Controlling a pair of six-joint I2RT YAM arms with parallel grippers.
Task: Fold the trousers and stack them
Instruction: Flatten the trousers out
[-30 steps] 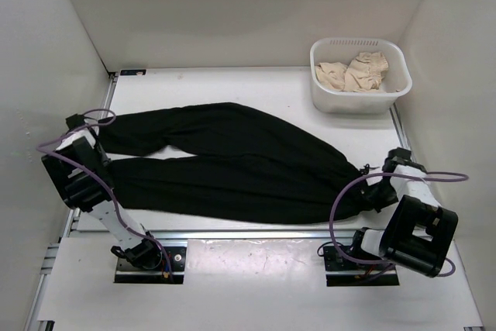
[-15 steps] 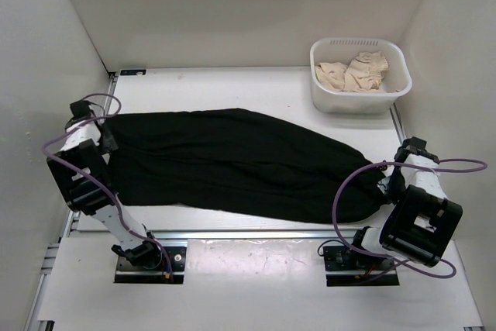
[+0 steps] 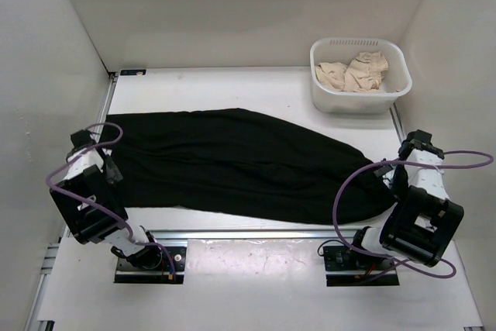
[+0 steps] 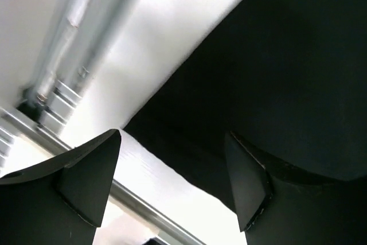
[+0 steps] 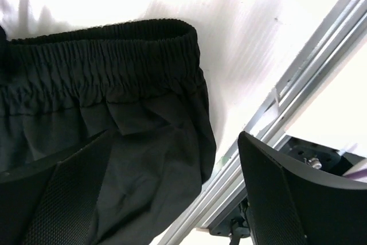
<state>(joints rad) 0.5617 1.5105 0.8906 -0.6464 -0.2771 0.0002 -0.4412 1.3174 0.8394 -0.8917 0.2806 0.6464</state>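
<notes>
Two arms, one at each end of the trousers (image 3: 240, 160). The trousers lie flat on the table (image 3: 232, 91) as one long black band, running from the far left to the near right. No gap shows between the legs.

Left gripper (image 4: 172, 185): jaws spread wide, nothing between them. It hangs over the cloth edge at the leg end, with bare table and a rail (image 4: 74, 55) to one side.

Right gripper (image 5: 172, 199): jaws also wide and holding nothing. It is above the corner of the gathered waistband (image 5: 103, 55), which lies loose on the table.

A white tub (image 3: 360, 106) sits at the far right, apart from the trousers, with beige cloth (image 3: 353, 71) bundled inside.
</notes>
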